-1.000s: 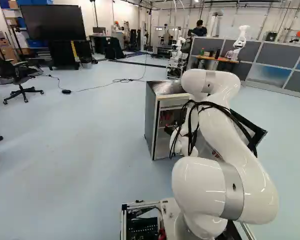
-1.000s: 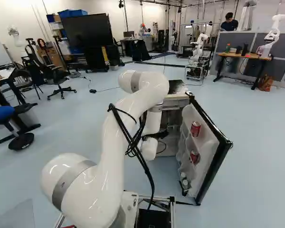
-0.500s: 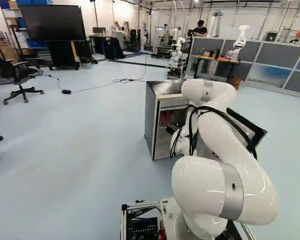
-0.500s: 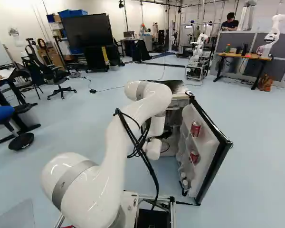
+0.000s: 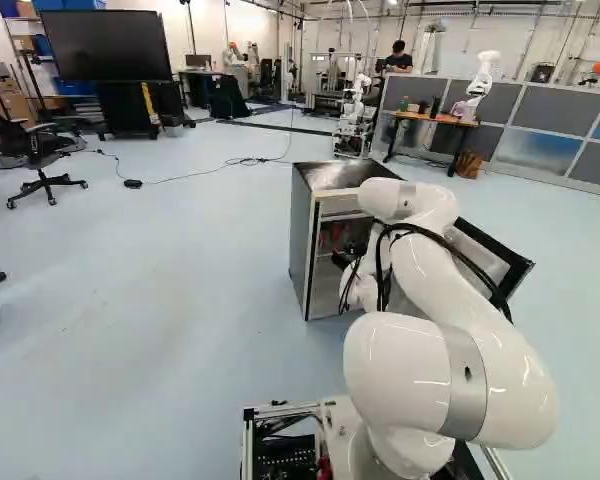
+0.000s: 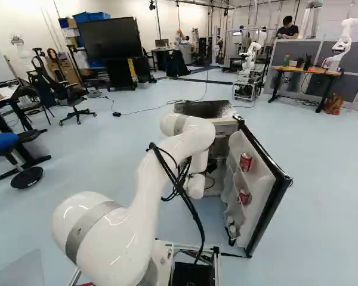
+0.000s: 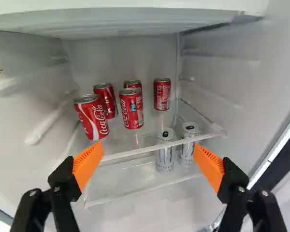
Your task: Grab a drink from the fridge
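"What is the gripper (image 7: 149, 146) doing?" asked the first.

"It holds nothing. Its orange pads (image 7: 88, 165) stand wide apart, with only air directly between them."

"And the drinks?"

"Ahead of it, inside the fridge (image 5: 302, 245). Five red cans stand on the upper shelf (image 7: 135, 153). The nearest red can (image 7: 93, 121) is just ahead of one pad; another red can (image 7: 131, 110) stands closer to the middle of the gap. Two silver cans (image 7: 165, 152) seem to stand on the lower shelf (image 7: 135, 191), partly seen through the upper one."

"So which step is this?"

"The approach, by the look of it: the robot has its way in but has not yet taken a drink. Which can it wants, nobody can tell from here."

"What should it do next?"

"Choose one can, line the gap up with it, and go forward level, above the shelf's front edge, until a pad flanks each side. Then it should close. The middle red can looks a fair choice, though its neighbours are near enough to be knocked."

"Is the arm (image 5: 465, 270) well placed?"

"It reaches in past the fridge door (image 6: 274, 202), which stands open. More red cans (image 6: 245, 162) sit in the door's racks, so the arm should keep off them when it backs out."
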Available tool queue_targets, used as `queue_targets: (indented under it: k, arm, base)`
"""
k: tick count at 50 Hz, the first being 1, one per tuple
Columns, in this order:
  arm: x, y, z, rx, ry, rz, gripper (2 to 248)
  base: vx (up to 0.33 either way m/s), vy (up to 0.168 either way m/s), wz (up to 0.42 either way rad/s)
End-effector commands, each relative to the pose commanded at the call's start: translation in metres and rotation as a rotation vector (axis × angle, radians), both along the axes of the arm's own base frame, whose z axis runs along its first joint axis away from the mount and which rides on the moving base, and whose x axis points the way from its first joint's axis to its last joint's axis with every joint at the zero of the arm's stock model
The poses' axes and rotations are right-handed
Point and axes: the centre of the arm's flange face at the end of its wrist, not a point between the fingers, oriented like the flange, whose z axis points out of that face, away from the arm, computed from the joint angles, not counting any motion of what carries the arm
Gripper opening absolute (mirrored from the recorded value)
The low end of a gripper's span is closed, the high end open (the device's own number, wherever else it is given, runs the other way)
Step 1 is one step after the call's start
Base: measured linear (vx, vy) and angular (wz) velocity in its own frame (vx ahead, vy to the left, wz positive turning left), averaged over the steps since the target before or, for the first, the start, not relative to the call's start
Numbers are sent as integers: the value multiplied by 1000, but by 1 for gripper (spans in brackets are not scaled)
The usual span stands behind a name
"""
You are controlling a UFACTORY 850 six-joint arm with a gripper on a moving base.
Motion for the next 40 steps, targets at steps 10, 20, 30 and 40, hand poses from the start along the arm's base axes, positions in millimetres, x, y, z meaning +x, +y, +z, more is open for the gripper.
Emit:
queue_targets:
  k: [10, 20, 30, 40]
  arm:
    - [19, -2, -11, -10, -5, 14, 247]
    - [35, -4, -21, -20, -10, 28, 247]
    - [47, -5, -27, -28, -24, 37, 247]
    - [57, -6, -31, -36, -44, 41, 247]
  base:
    - [0, 0, 0]
    - [0, 0, 0]
    - [0, 0, 0]
    - [0, 0, 0]
